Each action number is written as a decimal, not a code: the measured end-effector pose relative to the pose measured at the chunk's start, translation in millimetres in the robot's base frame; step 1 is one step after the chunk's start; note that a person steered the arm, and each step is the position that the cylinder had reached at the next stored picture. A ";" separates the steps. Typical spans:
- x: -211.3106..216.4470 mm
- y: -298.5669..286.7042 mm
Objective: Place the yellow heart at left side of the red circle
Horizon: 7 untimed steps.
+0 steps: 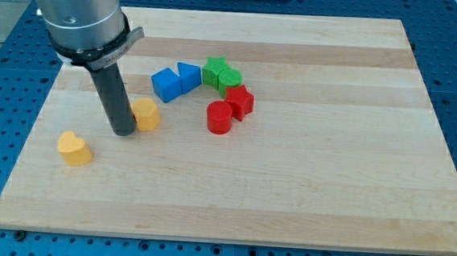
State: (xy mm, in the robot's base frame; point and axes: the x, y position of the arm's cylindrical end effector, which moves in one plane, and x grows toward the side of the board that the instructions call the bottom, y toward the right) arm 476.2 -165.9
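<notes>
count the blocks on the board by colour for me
yellow: 2 (heart, another yellow block touching my tip on its right in the view)
blue: 2 ()
green: 2 ()
red: 2 (circle, another red block)
total: 8

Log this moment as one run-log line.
tip touching view's left side of yellow block | yellow heart lower left, apart | red circle right of yellow block | task not done
</notes>
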 end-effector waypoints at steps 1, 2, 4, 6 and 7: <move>0.9 12.0; -7.6 39.0; -1.1 65.2; -1.2 85.6; 22.4 84.6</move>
State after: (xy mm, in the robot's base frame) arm 498.6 -81.3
